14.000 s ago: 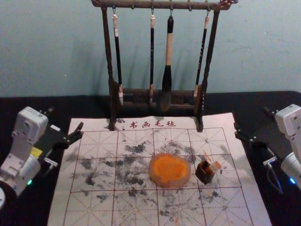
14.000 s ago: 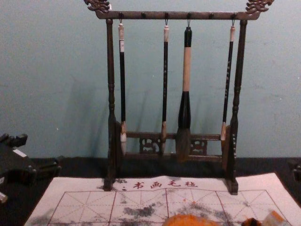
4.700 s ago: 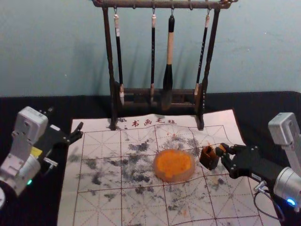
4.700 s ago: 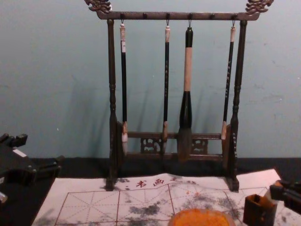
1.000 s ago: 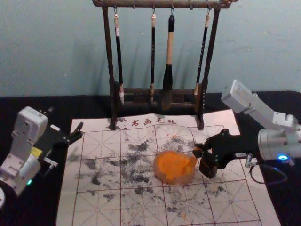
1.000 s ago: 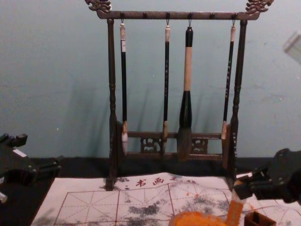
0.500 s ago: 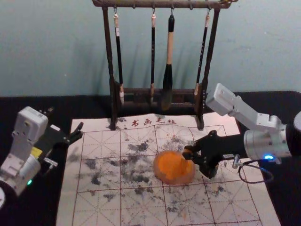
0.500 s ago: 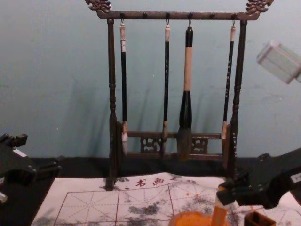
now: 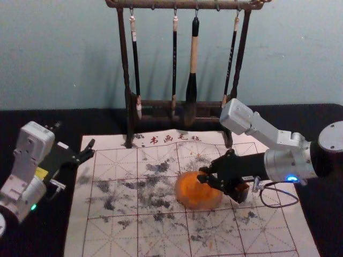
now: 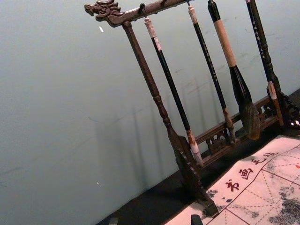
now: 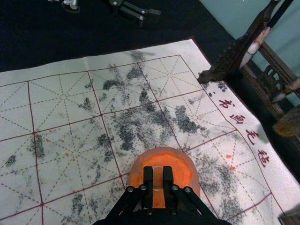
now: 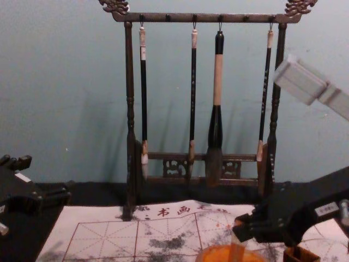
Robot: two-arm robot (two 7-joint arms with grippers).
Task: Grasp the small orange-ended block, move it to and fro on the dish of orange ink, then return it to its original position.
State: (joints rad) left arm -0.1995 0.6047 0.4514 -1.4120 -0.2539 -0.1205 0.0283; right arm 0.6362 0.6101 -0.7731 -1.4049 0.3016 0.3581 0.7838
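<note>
A dark wooden rack (image 9: 185,5) stands across the upper middle of the head view, four brushes (image 9: 194,59) hanging from its top bar, the one third from the left clearly the thickest. In front of it, the marked paper mat (image 9: 112,230) spreads over the lower middle, its grid blotched with dark smudges. At the right of the frame, the right gripper (image 9: 204,174) reaches in over the mat toward the centre, its tips above the dish. The left gripper (image 9: 74,137) is parked at the left edge, beside the mat's upper left corner, with its fingers spread apart. The round dish of orange ink (image 9: 187,202) sits on the mat just below and right of the frame's centre. To its right, partly hidden beneath the right gripper, is a small dark open box (image 12: 301,255), seen at the lower right of the chest view. The small block (image 12: 236,246) is pinched between the right gripper's two fingers; in the chest view it points down, nearly upright, at the dish near the lower edge. Whether its end touches the ink, I cannot tell.
</note>
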